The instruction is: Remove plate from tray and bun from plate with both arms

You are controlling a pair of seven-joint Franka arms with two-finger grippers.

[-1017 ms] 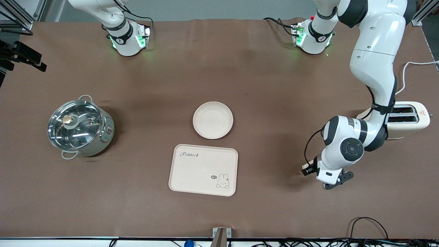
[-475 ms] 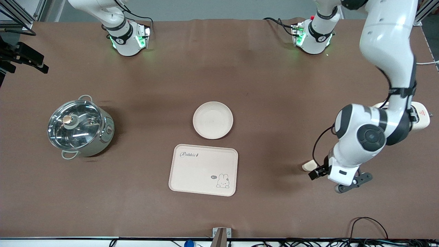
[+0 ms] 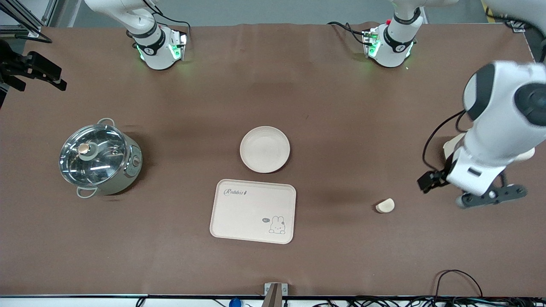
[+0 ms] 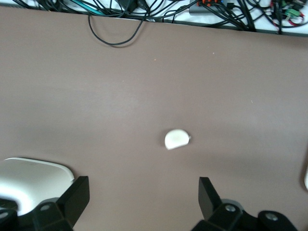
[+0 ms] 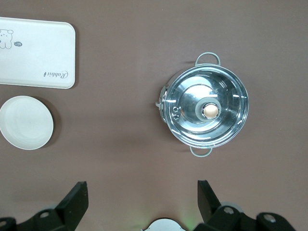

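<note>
The tray (image 3: 252,211), near the middle of the table toward its front edge, carries the script word "Rabbit" (image 3: 235,192) at one corner; the same word shows on the tray (image 5: 34,53) in the right wrist view. A small dark speech bubble (image 3: 266,220) sits beside the rabbit drawing (image 3: 277,225) at the tray's diagonal corner; its lettering is too small to read. No other text can be read
</note>
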